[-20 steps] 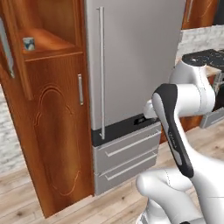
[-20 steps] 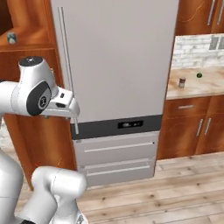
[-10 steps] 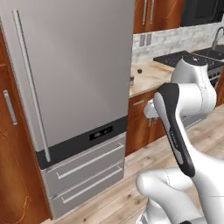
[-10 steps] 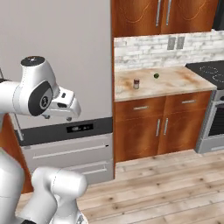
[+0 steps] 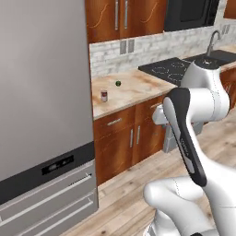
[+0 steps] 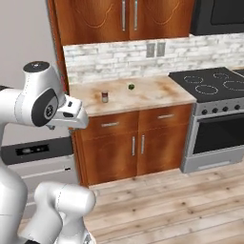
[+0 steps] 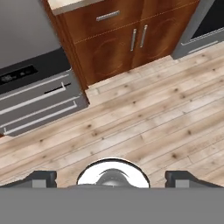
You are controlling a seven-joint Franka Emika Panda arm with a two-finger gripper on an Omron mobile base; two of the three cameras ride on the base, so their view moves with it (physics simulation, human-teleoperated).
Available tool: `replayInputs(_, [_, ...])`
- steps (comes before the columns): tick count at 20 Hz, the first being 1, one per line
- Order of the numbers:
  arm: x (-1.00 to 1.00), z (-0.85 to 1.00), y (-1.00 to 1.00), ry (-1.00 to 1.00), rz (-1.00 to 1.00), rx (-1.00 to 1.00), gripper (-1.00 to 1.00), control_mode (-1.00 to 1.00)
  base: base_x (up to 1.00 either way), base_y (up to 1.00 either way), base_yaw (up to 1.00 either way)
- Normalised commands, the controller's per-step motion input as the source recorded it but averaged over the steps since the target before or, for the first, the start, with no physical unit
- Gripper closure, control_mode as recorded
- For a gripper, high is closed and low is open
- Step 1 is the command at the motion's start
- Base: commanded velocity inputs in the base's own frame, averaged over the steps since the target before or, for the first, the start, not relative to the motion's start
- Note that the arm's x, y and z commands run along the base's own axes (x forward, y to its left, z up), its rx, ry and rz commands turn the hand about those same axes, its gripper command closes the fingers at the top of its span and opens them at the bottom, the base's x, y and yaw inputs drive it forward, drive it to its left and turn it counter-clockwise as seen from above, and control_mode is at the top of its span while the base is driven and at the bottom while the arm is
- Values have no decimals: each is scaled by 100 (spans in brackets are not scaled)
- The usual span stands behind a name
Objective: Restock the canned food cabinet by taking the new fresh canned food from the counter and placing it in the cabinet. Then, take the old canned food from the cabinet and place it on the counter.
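A small can (image 5: 104, 95) stands upright on the desk (image 5: 138, 90), toward its left end near the big grey refrigerator (image 5: 41, 92), and a tiny dark green round object (image 5: 118, 83) lies a little behind it and to its right, apart from it. In the right base view the same can (image 6: 104, 96) sits on the marbled top with the green thing (image 6: 130, 86) beyond it. Its label reads reddish and pale here, too small to make out further.

The gripper (image 7: 112, 177) points down at the wooden floor (image 7: 144, 131), its jaws standing wide apart with nothing between them. The can is well apart from them: it is up on the desk, while the jaws hang low in front of the drawers (image 7: 39, 103) and the doors (image 7: 127, 43) under the desk.

The risk from here, as a judgement: the arm has to rise and swing forward over the desk edge, and a low path could strike that edge. A sweep coming in from the right could brush the green object or tip the can. The stovetop (image 5: 173, 69) lies further right, clear of that path.
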Motion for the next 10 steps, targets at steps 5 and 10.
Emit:
replayInputs(5, [0, 0, 0, 0, 0, 0, -100, 100, 100, -100, 3])
replayInputs(10, [0, 0, 0, 0, 0, 0, -100, 100, 100, -74, 9])
